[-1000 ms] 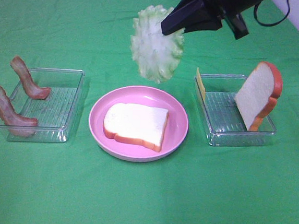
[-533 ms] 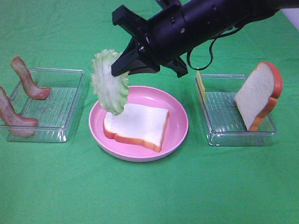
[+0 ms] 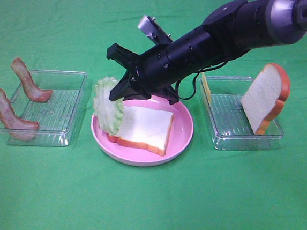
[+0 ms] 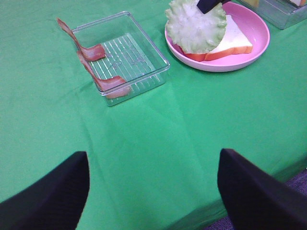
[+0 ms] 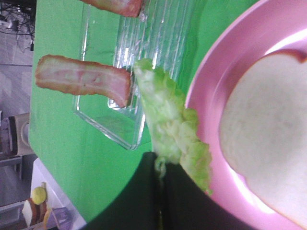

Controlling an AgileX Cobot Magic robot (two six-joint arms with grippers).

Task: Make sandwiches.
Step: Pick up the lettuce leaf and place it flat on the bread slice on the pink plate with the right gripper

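Note:
My right gripper is shut on a green lettuce leaf, which hangs upright over the left rim of the pink plate. The leaf's lower edge is at a white bread slice lying flat on that plate. The right wrist view shows the lettuce pinched between the dark jaws, beside the bread. Two bacon strips lean in the left clear tray. A second bread slice and a yellow cheese square stand in the right tray. My left gripper stands open over bare cloth.
Green cloth covers the whole table. My right arm reaches across from the back right, over the plate's far side. In the left wrist view the table's near edge drops away close to the left gripper's fingers.
My right arm has swung left and downward with the lettuce, from high behind the plate to the plate's left rim. Bread, bacon and trays have not moved.

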